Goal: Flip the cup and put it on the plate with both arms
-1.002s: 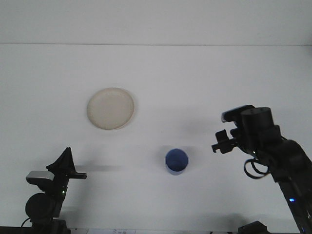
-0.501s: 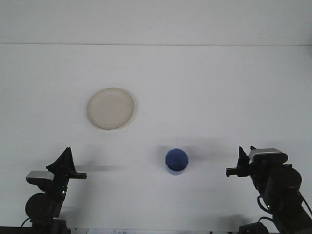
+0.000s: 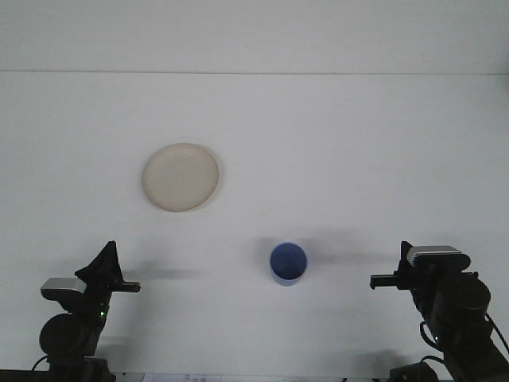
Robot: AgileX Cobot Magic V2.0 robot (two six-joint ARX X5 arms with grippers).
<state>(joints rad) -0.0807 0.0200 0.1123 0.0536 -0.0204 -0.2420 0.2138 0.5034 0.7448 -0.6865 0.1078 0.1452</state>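
Front view: the cup (image 3: 287, 263) stands mouth-up on the bench (image 3: 334, 143), nearer the right gripper (image 3: 384, 280) than the left gripper (image 3: 119, 282). The plate (image 3: 181, 177) lies beyond it to the left. Both grippers' jaws are closed.

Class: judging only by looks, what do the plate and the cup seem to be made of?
Plate: cream, matte, evenly coloured with a shallow rim; probably plastic or unglazed ceramic. Cup: solid blue, smooth, no strong shine; likely plastic, though the view leaves this open.
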